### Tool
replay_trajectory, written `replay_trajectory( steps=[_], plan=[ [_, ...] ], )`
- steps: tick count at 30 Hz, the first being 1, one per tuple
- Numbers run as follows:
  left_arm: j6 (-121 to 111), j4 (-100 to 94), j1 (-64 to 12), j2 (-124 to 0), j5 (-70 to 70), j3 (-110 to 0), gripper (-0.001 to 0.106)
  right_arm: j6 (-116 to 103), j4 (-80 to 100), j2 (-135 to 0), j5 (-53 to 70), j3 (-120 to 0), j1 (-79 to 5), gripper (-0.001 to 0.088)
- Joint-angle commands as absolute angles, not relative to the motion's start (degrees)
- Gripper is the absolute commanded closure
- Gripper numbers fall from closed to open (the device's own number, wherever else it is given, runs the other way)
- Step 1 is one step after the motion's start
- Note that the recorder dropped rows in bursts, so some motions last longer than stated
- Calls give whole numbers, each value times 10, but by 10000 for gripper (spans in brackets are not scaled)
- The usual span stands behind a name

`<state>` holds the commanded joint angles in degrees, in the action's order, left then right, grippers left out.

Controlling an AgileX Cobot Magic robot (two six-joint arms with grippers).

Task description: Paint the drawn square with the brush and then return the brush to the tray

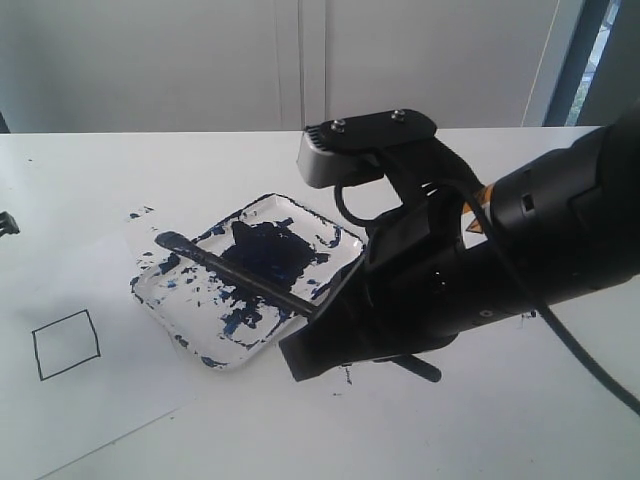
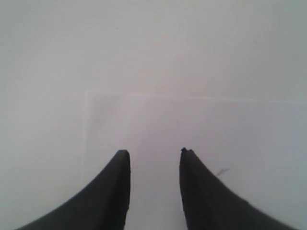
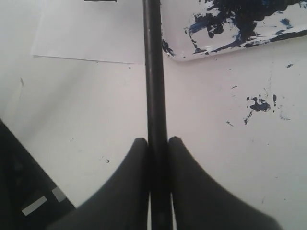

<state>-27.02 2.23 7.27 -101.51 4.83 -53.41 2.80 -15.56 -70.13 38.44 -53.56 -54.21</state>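
Your right claw (image 3: 156, 143) is clamped on the long thin black paintbrush (image 1: 240, 272), which points far-left; the black-outlined unpainted square (image 1: 66, 344) lies further left, nearer.

The tray (image 1: 205, 350) looks like glossy white plastic, smeared with wet-shining blue-black paint. The brush (image 1: 240, 272) has a smooth black handle with a faint sheen. The drawn square (image 1: 66, 344) is a thin black line on matt white paper (image 1: 100, 400). The table (image 1: 480, 420) is smooth, matt white. The right pincer (image 3: 154, 141) and left pincer (image 2: 154, 152) look like matt black plastic.
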Motion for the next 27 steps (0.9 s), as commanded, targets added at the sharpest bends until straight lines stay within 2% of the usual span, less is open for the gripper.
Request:
replay_trajectory(
  steps=[4,10,27],
  plan=[
    [-270,21,73,-1033,43,-534,633,28,-157,-701,385,-536,-542,868],
    [-266,21,73,-1034,12,-537,499,35,-157,-701,389,-536,-542,868],
    [-149,12,73,-1037,50,-577,502,41,-167,-701,381,-536,-542,868]
  ],
)
